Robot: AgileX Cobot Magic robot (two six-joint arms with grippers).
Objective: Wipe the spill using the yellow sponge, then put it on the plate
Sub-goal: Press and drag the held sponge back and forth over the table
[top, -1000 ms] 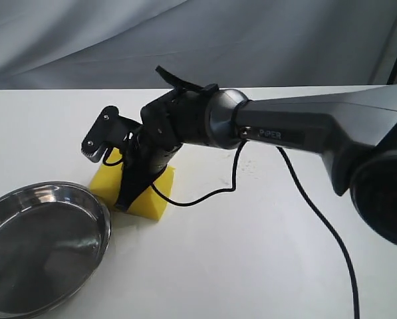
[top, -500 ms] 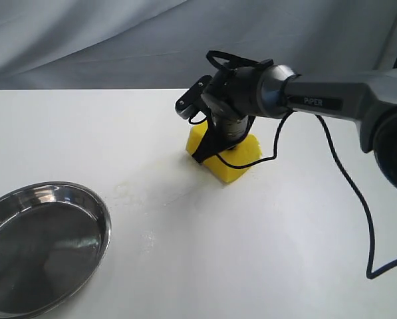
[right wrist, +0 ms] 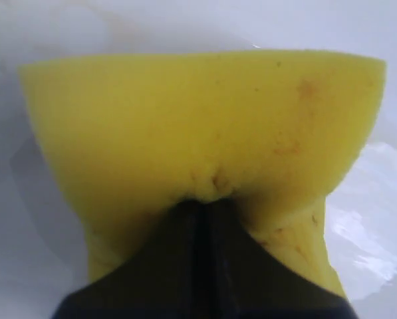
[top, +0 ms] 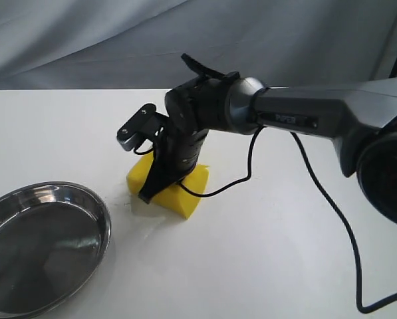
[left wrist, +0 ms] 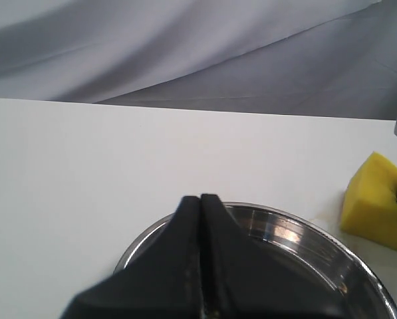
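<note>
Apparently mid-wipe, the right pincer (top: 151, 193) pinches the thick yellow foam sponge (top: 188, 197) mid-frame; next, lift it to the round steel plate (top: 104, 222), lower left.

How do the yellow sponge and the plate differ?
The yellow sponge is a matte foam block; the plate is a round, shiny metal dish. The sponge is pinched between the fingers of the right gripper; the plate lies free and empty. The plate is wider than the sponge. Both are on the white table.

High exterior overview; left wrist low over plate (left wrist: 298, 232); right wrist tight on yellow sponge (right wrist: 198, 119).
</note>
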